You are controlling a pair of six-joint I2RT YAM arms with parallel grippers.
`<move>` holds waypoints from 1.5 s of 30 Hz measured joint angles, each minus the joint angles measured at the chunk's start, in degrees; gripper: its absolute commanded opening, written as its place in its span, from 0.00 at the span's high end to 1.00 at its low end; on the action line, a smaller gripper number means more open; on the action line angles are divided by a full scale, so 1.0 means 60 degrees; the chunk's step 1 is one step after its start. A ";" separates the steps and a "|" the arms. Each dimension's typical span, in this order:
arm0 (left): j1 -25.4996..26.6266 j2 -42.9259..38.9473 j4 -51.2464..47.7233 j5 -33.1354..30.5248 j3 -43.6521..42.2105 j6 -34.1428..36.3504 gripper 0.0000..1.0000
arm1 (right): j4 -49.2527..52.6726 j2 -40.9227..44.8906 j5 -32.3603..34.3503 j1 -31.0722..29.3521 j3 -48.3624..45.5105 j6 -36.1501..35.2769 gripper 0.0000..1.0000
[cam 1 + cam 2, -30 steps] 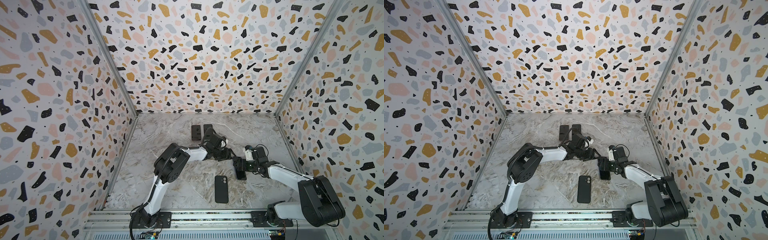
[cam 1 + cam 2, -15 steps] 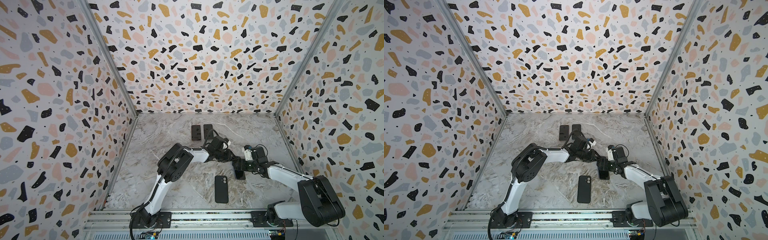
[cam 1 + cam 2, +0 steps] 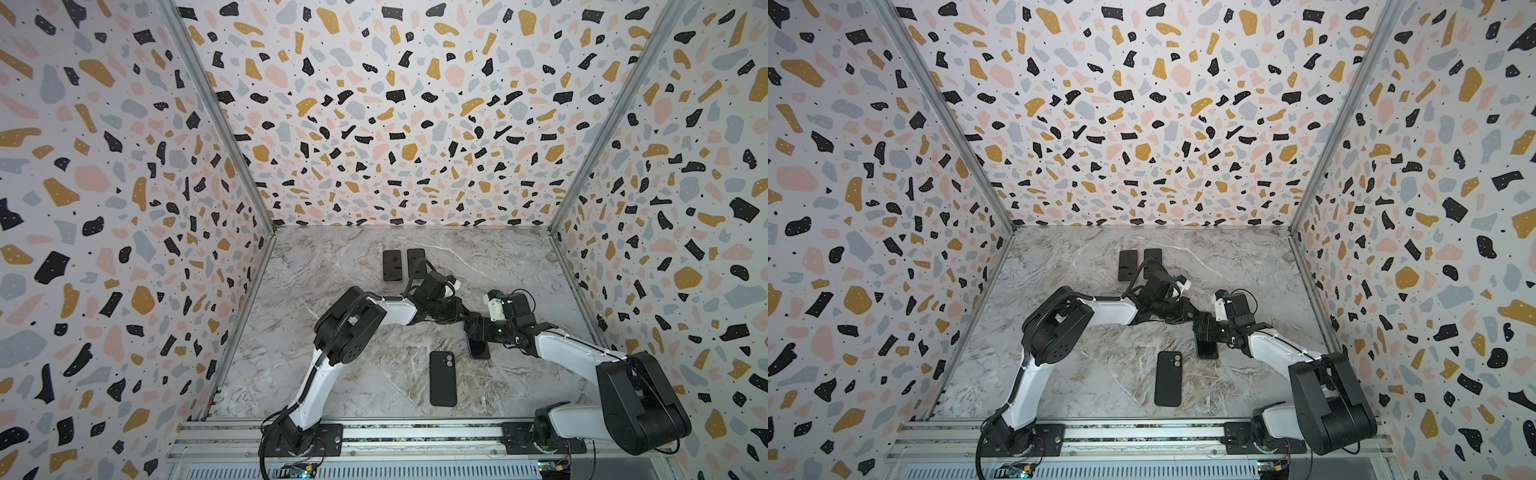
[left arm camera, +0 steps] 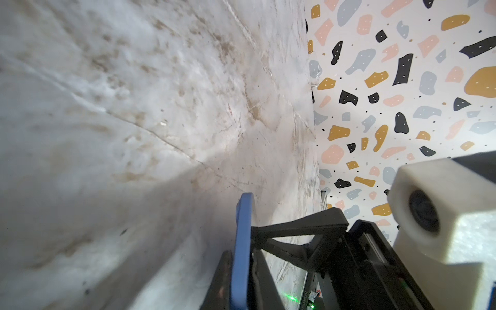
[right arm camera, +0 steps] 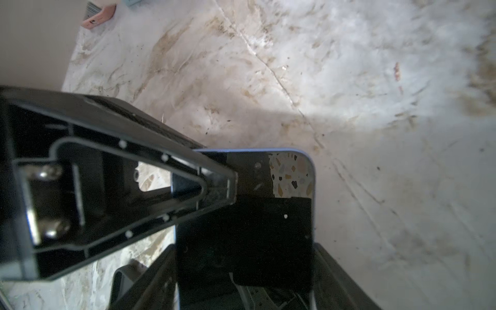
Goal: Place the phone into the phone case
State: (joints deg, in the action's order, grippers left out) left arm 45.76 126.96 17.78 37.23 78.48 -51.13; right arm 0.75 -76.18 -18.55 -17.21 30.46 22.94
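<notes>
Blue-rimmed phone (image 5: pixel 268 228), black screen, gripped by left claw (image 4: pixel 240 249) and right claw (image 5: pixel 244 265) (case (image 3: pixel 443 379) lies apart); marbled tabletop (image 3: pixel 353 257), terrazzo walls (image 3: pixel 374 104) all round.

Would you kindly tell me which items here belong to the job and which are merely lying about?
Job: blue phone; black phone case.
Lying about: pink-edged phone; dark phone beside it, at the back.
</notes>
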 measured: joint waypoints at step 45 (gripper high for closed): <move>-0.0364 -0.1778 0.7133 -0.1093 -0.3803 -0.6637 1.00 | 0.1647 0.9770 -0.0914 0.0284 -0.3024 0.8987 0.31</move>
State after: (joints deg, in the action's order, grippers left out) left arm 43.57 116.29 60.58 30.68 55.66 -90.96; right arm 10.63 -17.56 -24.03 -15.51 12.32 76.86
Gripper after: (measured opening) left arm 0.089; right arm 0.704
